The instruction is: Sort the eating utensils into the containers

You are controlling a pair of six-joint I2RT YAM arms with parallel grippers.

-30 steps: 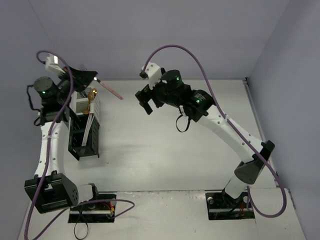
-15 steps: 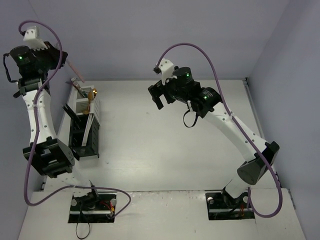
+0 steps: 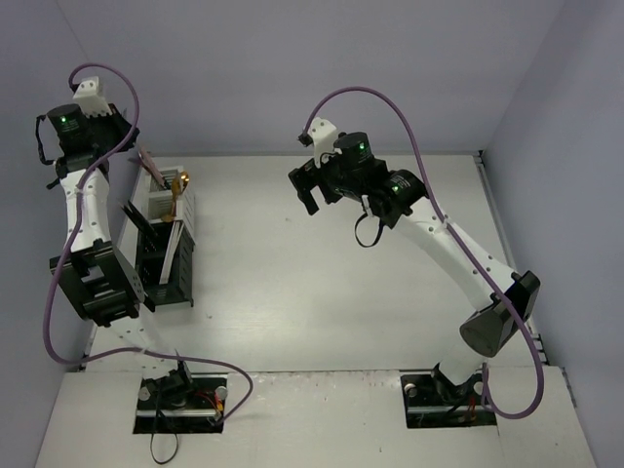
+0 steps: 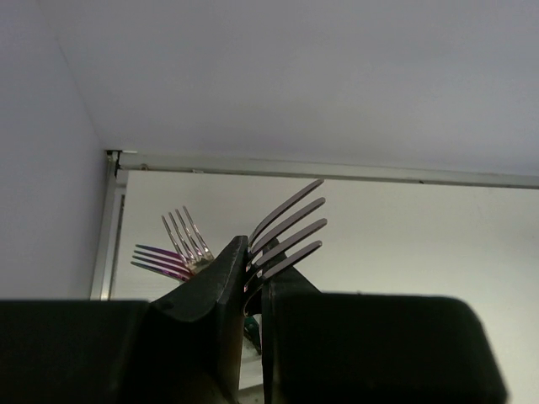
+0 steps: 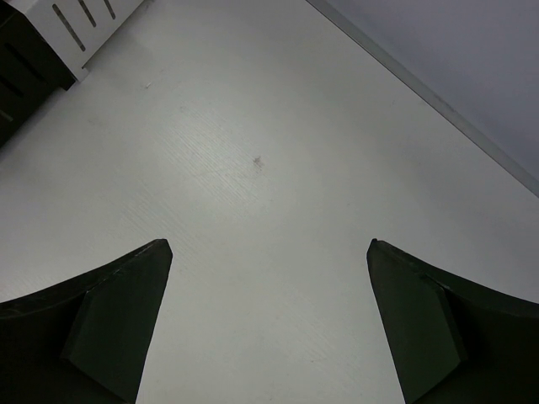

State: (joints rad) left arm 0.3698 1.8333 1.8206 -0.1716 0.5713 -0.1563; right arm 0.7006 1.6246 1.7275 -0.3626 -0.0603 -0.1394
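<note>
My left gripper [image 3: 130,139] is raised at the far left, above the white caddy [image 3: 164,207]. In the left wrist view it [image 4: 255,261] is shut on a fork with a pink handle [image 3: 148,162], whose tines [image 4: 288,225] stick up past the fingertips. The handle slants down toward the white caddy. Two other forks [image 4: 173,248] stand behind, one purple-pink, one silvery. A gold spoon [image 3: 178,191] stands in the white caddy. The black caddy [image 3: 161,271] lies just in front of it. My right gripper [image 3: 310,195] [image 5: 268,252] is open and empty over bare table.
The white caddy's slotted corner [image 5: 80,21] and the black caddy's edge [image 5: 21,80] show at the top left of the right wrist view. Walls close the table at the left, back and right. A purple cable loops over each arm.
My left arm swung up and to the far left with the fork, then came down so the handle slants toward the white caddy. My right gripper shifted slightly right and stayed open.
</note>
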